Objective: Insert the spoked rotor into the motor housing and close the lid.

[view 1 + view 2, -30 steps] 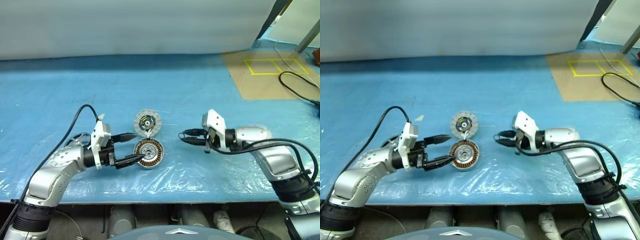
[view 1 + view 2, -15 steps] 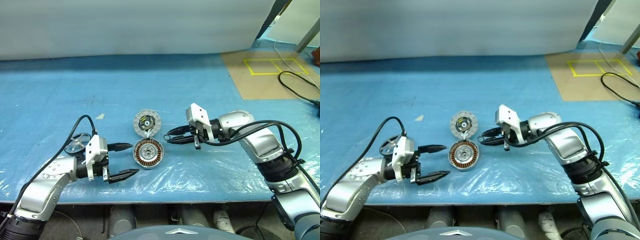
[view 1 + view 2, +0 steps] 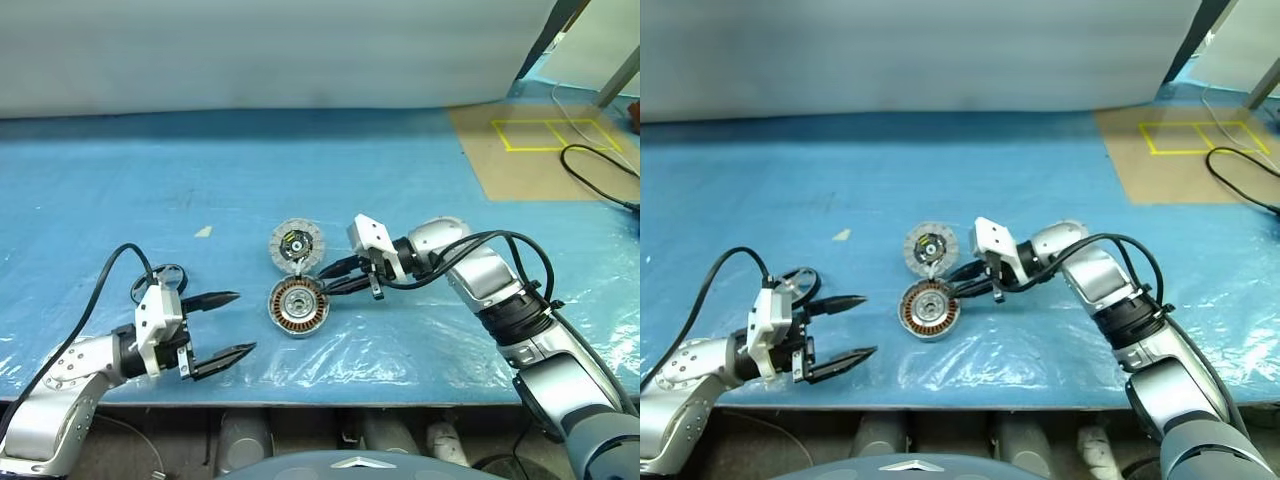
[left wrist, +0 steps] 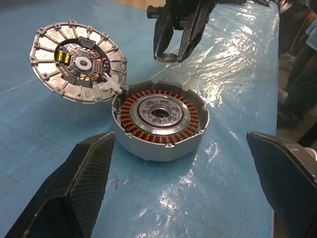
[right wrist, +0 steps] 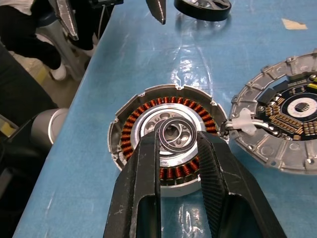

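The motor housing (image 3: 297, 307) lies open on the blue sheet, its copper windings (image 4: 159, 113) ringing a metal centre. Its lid (image 3: 297, 245) lies flat behind it, ribbed face and black-and-yellow centre up, joined at the rim. My right gripper (image 3: 335, 276) reaches in from the right, shut on a tiny thin metal ring (image 5: 178, 134) held just above the housing. The spoked rotor (image 3: 164, 278) lies far left on the sheet, partly behind my left hand. My left gripper (image 3: 241, 323) stands wide open and empty, well left of the housing and pointing at it.
A brown board with a yellow tape square (image 3: 545, 140) lies at the back right, with a black cable (image 3: 598, 185) beside it. A small tan scrap (image 3: 203, 232) sits behind the rotor. The table's front edge (image 3: 330, 404) runs close under both arms.
My left gripper has drawn back from the housing toward the front left, still open. My right gripper has swung left with the ring, up to the housing.
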Robot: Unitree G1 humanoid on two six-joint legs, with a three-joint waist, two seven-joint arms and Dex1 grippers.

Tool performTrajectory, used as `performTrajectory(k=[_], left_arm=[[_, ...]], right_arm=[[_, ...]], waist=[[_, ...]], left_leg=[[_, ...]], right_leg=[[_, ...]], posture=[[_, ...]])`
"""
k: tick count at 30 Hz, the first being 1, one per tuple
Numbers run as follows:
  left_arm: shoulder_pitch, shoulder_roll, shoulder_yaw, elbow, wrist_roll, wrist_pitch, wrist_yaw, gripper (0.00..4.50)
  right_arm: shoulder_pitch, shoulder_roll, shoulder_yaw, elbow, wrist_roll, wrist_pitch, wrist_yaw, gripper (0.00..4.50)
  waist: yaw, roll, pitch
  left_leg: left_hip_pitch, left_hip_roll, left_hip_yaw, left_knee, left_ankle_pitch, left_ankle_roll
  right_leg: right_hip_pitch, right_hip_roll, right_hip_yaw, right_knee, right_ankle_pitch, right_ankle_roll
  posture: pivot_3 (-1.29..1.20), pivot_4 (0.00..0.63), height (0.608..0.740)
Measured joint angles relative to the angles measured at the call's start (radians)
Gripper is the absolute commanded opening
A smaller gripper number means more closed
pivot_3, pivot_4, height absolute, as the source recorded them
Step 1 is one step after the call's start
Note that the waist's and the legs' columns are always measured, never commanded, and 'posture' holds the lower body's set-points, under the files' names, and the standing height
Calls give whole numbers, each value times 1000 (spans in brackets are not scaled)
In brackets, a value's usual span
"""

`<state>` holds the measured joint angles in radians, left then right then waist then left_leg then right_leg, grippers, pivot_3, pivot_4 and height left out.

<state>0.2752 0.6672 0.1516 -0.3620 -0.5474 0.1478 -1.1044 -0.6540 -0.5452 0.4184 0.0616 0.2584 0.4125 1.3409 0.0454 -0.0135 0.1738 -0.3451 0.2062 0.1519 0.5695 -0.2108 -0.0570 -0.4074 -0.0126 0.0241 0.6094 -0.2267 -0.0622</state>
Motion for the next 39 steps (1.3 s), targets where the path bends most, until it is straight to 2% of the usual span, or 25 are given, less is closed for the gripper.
performTrajectory(k=[8,13,39], left_arm=[[90,1,-13,-72,-1,1,-6,4500],[67,2,-3,-72,-2,3,3,4500],[62,2,-13,-91,1,18,43,4500]], right_arm=[[-14,93,37,77,-41,-65,20,658],[-36,137,49,147,-92,-129,10,658],[-14,153,83,205,-182,-265,15,658]], waist=[[-3,0,0],[0,0,0],[-2,0,0]], left_leg=[[0,0,0,-1,0,0],[-1,0,1,1,-1,2],[0,0,1,2,-1,2]], right_leg=[[-1,0,-1,0,0,-1],[-1,-2,-1,2,0,-1],[-1,-2,-2,4,0,-1]], posture=[[0,150,740],[0,150,740],[0,150,740]])
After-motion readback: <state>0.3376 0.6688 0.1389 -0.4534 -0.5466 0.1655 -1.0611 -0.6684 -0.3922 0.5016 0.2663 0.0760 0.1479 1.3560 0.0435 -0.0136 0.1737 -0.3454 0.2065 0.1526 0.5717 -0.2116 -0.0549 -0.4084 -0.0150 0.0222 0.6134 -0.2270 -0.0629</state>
